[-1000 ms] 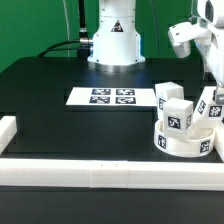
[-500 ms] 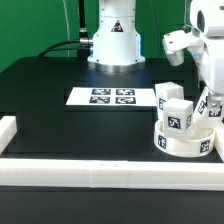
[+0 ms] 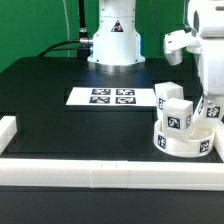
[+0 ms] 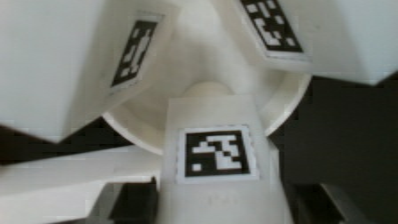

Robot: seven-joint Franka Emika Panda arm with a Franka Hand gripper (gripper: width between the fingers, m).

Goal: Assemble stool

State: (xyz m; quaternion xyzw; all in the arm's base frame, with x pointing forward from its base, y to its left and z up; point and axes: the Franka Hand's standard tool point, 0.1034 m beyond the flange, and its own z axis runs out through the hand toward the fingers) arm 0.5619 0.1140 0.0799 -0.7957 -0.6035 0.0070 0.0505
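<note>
— Stool seat (image 3: 185, 141) sits at the exterior view's right, near the rail (image 3: 110, 174), legs (image 3: 172, 104) standing on it. The gripper (image 3: 210, 106) is down among them.

— On the wrist view, jaws pinched narrow on a leg (image 4: 221, 140). I'd twist it, not lift. All smooth white plastic: blocky legs, round disc.

Glossy white Franka arm (image 3: 208, 60), rounded segments, broad white base (image 3: 111, 42), black cables trailing from base
</note>
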